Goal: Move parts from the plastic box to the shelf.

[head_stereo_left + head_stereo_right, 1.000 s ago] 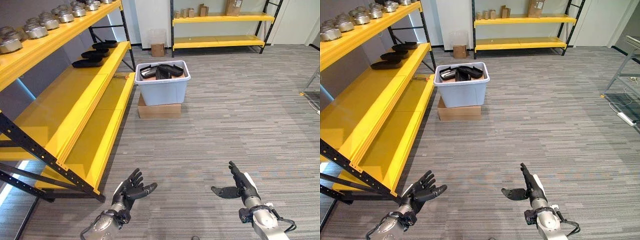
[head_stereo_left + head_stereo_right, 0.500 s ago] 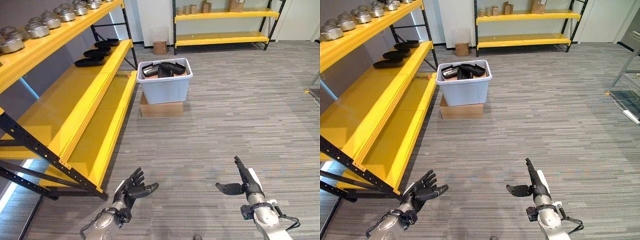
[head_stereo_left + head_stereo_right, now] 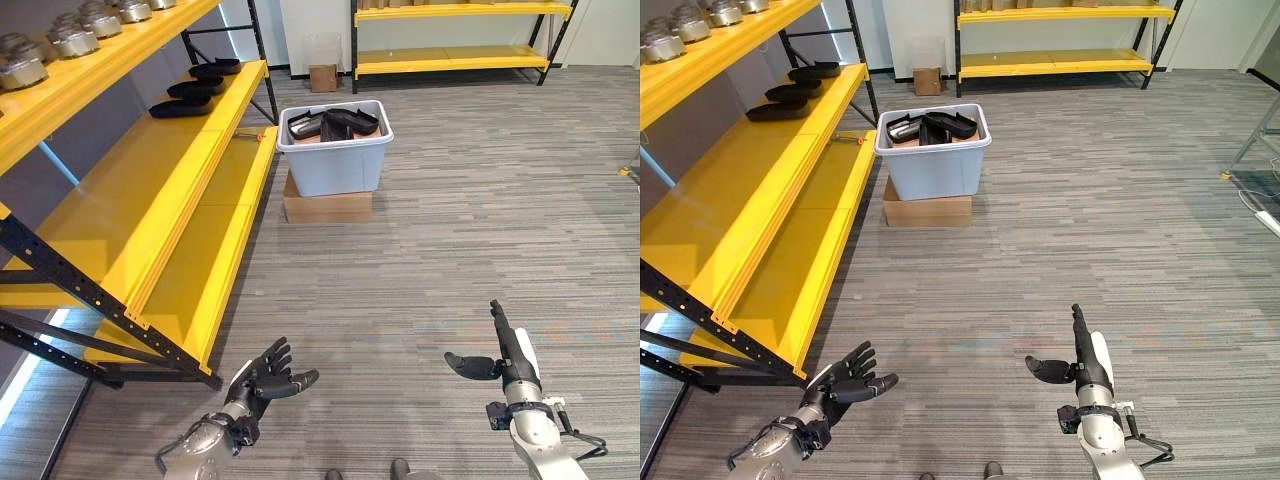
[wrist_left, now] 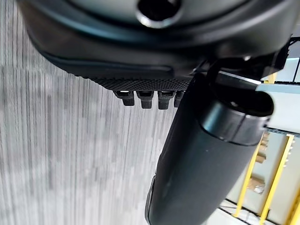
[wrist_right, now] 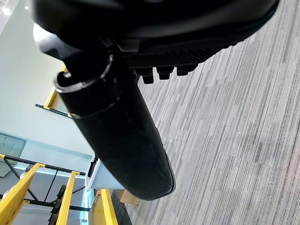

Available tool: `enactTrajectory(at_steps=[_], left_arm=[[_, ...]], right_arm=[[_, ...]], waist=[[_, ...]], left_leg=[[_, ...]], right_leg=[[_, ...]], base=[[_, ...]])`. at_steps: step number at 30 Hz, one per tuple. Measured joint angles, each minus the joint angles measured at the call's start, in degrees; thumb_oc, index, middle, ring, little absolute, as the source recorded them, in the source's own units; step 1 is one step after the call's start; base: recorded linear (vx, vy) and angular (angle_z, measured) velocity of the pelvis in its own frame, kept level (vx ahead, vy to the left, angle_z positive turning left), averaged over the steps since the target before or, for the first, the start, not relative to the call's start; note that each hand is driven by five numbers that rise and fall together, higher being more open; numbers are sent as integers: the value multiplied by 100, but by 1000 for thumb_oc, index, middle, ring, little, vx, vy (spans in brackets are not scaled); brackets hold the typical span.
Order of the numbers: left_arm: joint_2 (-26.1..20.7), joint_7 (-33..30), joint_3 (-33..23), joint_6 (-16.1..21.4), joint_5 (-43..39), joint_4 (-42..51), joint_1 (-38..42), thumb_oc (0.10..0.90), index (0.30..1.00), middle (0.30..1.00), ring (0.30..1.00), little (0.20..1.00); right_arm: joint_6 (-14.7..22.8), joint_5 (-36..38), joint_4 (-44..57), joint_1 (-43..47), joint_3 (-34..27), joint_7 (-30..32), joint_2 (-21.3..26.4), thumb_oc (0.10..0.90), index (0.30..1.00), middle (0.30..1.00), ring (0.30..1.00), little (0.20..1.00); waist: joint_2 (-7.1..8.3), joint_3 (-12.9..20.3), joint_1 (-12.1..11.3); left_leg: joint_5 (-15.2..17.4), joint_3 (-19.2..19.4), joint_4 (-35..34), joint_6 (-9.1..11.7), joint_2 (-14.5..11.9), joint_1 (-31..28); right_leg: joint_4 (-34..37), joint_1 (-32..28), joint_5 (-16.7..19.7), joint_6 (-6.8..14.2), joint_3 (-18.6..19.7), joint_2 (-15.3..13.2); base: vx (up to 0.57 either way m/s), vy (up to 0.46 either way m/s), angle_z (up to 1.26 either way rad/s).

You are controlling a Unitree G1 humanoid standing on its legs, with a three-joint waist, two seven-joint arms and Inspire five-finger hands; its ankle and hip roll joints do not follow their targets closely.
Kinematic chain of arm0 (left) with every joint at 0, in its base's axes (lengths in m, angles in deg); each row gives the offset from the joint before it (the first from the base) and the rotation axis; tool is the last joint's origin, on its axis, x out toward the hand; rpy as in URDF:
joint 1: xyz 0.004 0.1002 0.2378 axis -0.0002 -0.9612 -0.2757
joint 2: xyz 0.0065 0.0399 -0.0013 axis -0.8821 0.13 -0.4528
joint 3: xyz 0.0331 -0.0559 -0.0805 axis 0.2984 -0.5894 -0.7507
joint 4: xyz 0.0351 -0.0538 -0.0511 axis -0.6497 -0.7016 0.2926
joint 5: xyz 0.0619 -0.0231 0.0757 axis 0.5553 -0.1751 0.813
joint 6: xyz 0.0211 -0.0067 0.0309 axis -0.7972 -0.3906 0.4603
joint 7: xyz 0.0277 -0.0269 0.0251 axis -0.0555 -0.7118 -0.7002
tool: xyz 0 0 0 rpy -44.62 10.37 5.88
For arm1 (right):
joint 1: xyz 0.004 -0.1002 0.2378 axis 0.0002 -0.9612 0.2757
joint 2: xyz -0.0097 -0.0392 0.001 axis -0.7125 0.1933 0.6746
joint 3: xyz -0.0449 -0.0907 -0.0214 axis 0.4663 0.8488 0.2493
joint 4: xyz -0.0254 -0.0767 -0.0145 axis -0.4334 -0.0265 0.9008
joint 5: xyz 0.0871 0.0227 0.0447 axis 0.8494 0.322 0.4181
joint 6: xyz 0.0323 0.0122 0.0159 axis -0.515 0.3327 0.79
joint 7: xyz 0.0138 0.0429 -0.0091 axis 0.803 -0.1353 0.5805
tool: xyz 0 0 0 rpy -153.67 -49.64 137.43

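Nearest us, left hand and right hand hang fingers spread, holding nothing. Our view has tilted down; the plastic box of black parts remains well ahead, beside the yellow shelf. Approach still pending.

Grey striped carpet floor lies open ahead; a long yellow metal shelf rack lines the left, beside the pale plastic box.

The yellow shelf holds 3 black parts; the plastic box stands on a cardboard box.
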State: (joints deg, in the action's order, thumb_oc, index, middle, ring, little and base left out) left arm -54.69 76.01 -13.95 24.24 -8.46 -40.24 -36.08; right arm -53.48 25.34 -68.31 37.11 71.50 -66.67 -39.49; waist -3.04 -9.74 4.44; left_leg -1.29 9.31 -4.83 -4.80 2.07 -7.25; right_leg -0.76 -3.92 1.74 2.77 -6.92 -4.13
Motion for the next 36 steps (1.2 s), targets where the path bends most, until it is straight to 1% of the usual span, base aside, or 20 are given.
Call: enactTrajectory(at_steps=[5, 7, 8, 9, 10, 11, 13, 15, 17, 20, 21, 22, 23, 24, 26, 28, 31, 32, 33, 36], left_arm=[[-13, -257, -23, 35, -5, 4, 37, 900, 1000, 1000, 1000, 1000], [-14, -263, -10, 33, 1, 11, 110, 900, 1000, 1000, 1000, 1000], [-23, -264, -8, 32, 15, 19, 186, 900, 1000, 1000, 1000, 1000], [-72, -263, 19, 34, 41, 20, 335, 900, 1000, 1000, 1000, 1000], [-90, -266, 20, 35, 40, 28, 346, 900, 1000, 1000, 1000, 1000], [-123, -271, 31, 27, 40, 30, 387, 900, 1000, 1000, 1000, 1000], [-165, -274, 50, 20, 41, 22, 528, 900, 1000, 1000, 1000, 1000], [-164, -270, 62, 21, 41, 17, 612, 900, 1000, 1000, 1000, 1000], [-163, -253, 127, 35, 55, 18, 632, 900, 1000, 1000, 1000, 1000], [-156, -210, 299, 45, 210, 26, 522, 900, 1000, 1000, 1000, 1000], [-105, -214, 401, 55, 232, 47, 413, 900, 1000, 1000, 1000, 1000], [-118, -197, 507, 75, 232, 51, 385, 900, 1000, 1000, 1000, 1000], [-120, -172, 580, 85, 216, 70, 331, 900, 1000, 1000, 1000, 1000], [-103, -158, 620, 90, 178, 73, 239, 900, 1000, 1000, 1000, 1000], [-116, -79, 720, 91, 154, 91, 84, 900, 1000, 1000, 1000, 1000], [-119, -89, 721, 95, 145, 168, 46, 900, 1000, 1000, 1000, 1000], [-101, -90, 722, 226, 135, 338, 249, 900, 1000, 1000, 1000, 1000], [-88, -107, 711, 302, 99, 412, 342, 900, 1000, 1000, 1000, 1000], [-83, -110, 683, 377, 11, 509, 387, 900, 1000, 1000, 1000, 1000], [-87, -126, 674, 467, -73, 789, 555, 900, 1000, 1000, 1000, 1000]], right_arm=[[-1, 262, -20, 63, 15, -121, -125, 900, 1000, 1000, 1000, 1000], [2, 268, -19, 159, 17, -117, -156, 900, 1000, 1000, 1000, 1000], [2, 271, -19, 234, 23, -120, -161, 900, 1000, 1000, 1000, 1000], [8, 297, -20, 344, 20, -125, -154, 900, 1000, 1000, 1000, 1000], [15, 348, 4, 327, 14, -146, -138, 900, 1000, 1000, 1000, 1000], [32, 373, 22, 333, -19, -193, -126, 900, 1000, 1000, 1000, 1000], [37, 379, 41, 278, -97, -257, -89, 900, 1000, 1000, 1000, 1000], [39, 377, 41, 229, -97, -316, -48, 900, 1000, 1000, 1000, 1000], [67, 377, 41, 105, -100, -360, -51, 900, 1000, 1000, 1000, 1000], [92, 373, 40, -100, -100, -398, -72, 900, 1000, 1000, 1000, 1000], [155, 373, 34, -166, -101, -311, -72, 900, 1000, 1000, 1000, 1000], [158, 373, 34, -170, -102, -267, -72, 900, 1000, 1000, 1000, 1000], [172, 371, 33, -153, -102, -219, -80, 900, 1000, 1000, 1000, 1000], [176, 366, 23, -93, -96, -209, -83, 900, 1000, 1000, 1000, 1000], [218, 362, 22, 64, -83, -201, -51, 900, 1000, 1000, 1000, 1000], [277, 355, 23, 328, -73, -168, -11, 900, 1000, 1000, 1000, 1000], [440, 353, 26, 425, -114, -76, 124, 900, 1000, 1000, 1000, 1000], [476, 286, 30, 438, -110, -48, 197, 900, 1000, 1000, 1000, 1000], [486, 194, 36, 456, -113, -38, 230, 900, 1000, 1000, 1000, 1000], [502, 125, 157, 496, -107, 12, 259, 900, 1000, 1000, 1000, 1000]], waist=[[66, -38, -64], [96, -69, -167], [48, -98, -189], [124, -271, -61], [143, -290, 16], [183, -322, 48], [142, -462, 213], [94, -599, 329], [107, -650, 356], [125, -695, 356], [120, -692, 430], [128, -680, 506], [164, -668, 494], [180, -656, 474], [27, -622, 474], [-41, -621, 480], [-32, -627, 507], [-38, -627, 563], [-40, -625, 616], [-73, -617, 671]], left_leg=[[2, 31, 4, -50, 12, 26], [-9, 83, 23, -119, 11, 121], [-20, 147, 24, -135, -47, 139], [4, 141, 7, -125, -79, 82], [43, 46, 24, -191, -5, 88], [30, 2, 25, -232, 15, 88], [3, -112, 55, -277, 63, 111], [27, -263, 116, -310, 118, 103], [97, -394, 172, -314, 212, 77], [183, -645, 153, -299, 282, -138], [339, -959, 288, -187, 291, -118], [386, -1151, 336, -138, 295, -124], [439, -1274, 321, -49, 295, -177], [534, -1335, 365, 116, 263, -204], [642, -1361, 414, 235, 59, -212], [870, -1200, 666, 334, -291, -184], [1124, -1002, 985, 421, -544, -191], [1199, -950, 1103, 530, -615, -184], [1269, -952, 1189, 623, -646, -174], [1412, -951, 1399, 707, -661, -65]], right_leg=[[-292, 179, -70, 22, -24, -14], [-977, 680, -15, 73, -151, 73], [-1269, 879, 34, 150, -210, 53], [-1902, 1234, -170, 257, -143, -63], [-1916, 1394, -269, 292, -98, -95], [-1806, 1467, -296, 323, -28, -134], [-1243, 1661, -246, 395, 29, -230], [-318, 1693, -37, 648, 93, -311], [344, 1742, 130, 692, 236, -392], [456, 1727, 233, 666, 457, -405], [88, 1685, 262, 650, 906, -316], [-119, 1626, 254, 646, 985, -299], [-436, 1548, 212, 592, 990, -257], [-549, 1511, 305, 391, 1072, -167], [-730, 1551, 371, 277, 980, 45], [-989, 1545, 190, -98, 771, 346], [-1409, 1551, -200, -314, 547, 528], [-1618, 1590, -431, -355, 492, 564], [-1788, 1628, -555, -402, 448, 568], [-2220, 1833, -799, -483, 406, 553]], base=[[-5, 42, -3], [3, 84, -36], [189, 12, -36], [233, -36, -22], [241, -103, -7], [267, -205, 11], [318, -235, 22], [409, -271, 33], [344, -229, 45], [342, -268, 54], [441, -317, 99], [471, -345, 118], [371, -289, 84], [327, -275, 60], [290, -251, 27], [287, -255, 8], [325, -239, 21], [331, -235, 28], [216, -157, 21], [197, -152, 4]])
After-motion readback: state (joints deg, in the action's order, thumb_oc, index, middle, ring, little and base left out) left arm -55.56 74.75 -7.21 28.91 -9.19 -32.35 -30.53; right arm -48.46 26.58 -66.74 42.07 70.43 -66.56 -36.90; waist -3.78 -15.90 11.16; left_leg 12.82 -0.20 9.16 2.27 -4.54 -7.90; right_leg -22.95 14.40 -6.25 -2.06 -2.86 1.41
